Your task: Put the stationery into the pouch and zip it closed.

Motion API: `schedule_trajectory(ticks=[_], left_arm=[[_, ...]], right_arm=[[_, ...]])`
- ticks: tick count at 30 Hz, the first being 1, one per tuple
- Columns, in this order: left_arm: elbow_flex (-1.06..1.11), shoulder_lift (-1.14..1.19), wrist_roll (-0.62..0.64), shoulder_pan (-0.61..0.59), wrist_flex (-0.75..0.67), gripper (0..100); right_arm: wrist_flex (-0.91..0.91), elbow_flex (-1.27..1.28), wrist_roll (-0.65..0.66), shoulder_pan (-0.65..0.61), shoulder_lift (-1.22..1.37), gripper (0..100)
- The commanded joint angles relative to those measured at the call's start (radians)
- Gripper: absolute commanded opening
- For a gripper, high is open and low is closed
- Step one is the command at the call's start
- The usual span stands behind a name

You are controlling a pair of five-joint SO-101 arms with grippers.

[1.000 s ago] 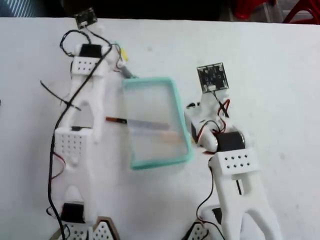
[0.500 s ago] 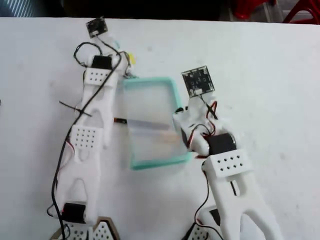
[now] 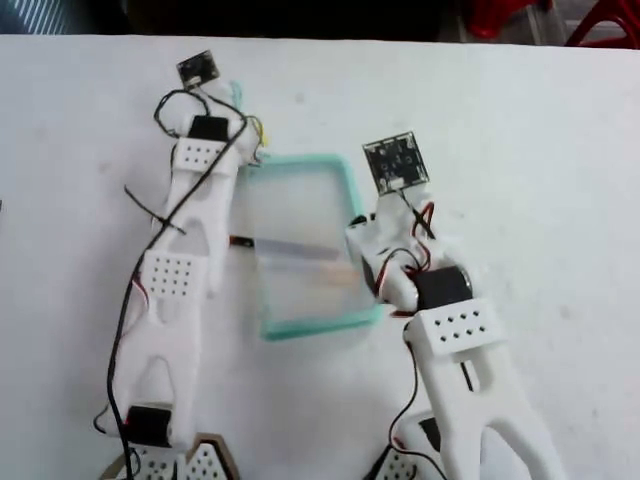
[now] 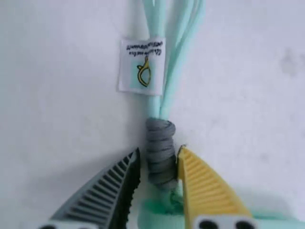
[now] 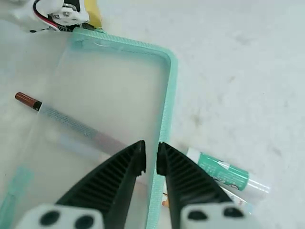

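1. The pouch (image 3: 352, 200) lies flat mid-table between the two arms. It is clear, with a teal band round its rim.
2. The left gripper (image 4: 158, 153) is at the pouch's far left corner. Its black and yellow fingers stand on either side of the grey pull (image 4: 159, 143), not yet pinching it.
3. Teal cords (image 4: 178, 52) run from the pull away from the pouch across the table, with a white tag (image 4: 142, 64) just beside them.
4. The right gripper (image 5: 151, 152) sits on the pouch's right edge. Its two black fingers are almost pressed together, and the teal band runs into the thin slit between them, so it appears to pinch that rim.
5. A pen (image 5: 71, 121) lies across the inside of the pouch. Its brown end pokes out past the left edge and stops just beside the left arm.
6. A green tube (image 5: 217, 168) lies on the table outside the pouch, just beside the right edge and close to the right gripper.
7. The left arm runs along the pouch's left edge, nearly touching it, and the right arm crowds the near right corner.
8. The white table (image 3: 520, 150) spreads wide to the right of the right arm. The left arm's tip is near the table's far edge.
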Motion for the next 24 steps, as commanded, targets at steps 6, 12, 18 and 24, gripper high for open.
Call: schedule_trajectory(ticks=[6,12,18,24], left_arm=[[0.000,-0.019,-0.002,-0.016,0.018,3],[-0.014,-0.033,-0.040,-0.015,0.015,2],[-0.262,-0.105,-0.193,0.027,0.097,2],[-0.295,-0.248,-0.370,0.113,0.115,2]], right_arm=[[0.024,-0.009,-0.008,-0.007,0.001,4.9],[0.022,-0.009,-0.008,-0.005,0.001,4.9],[0.018,-0.009,-0.008,-0.004,0.001,4.9],[0.018,-0.009,-0.008,-0.002,0.001,4.9]])
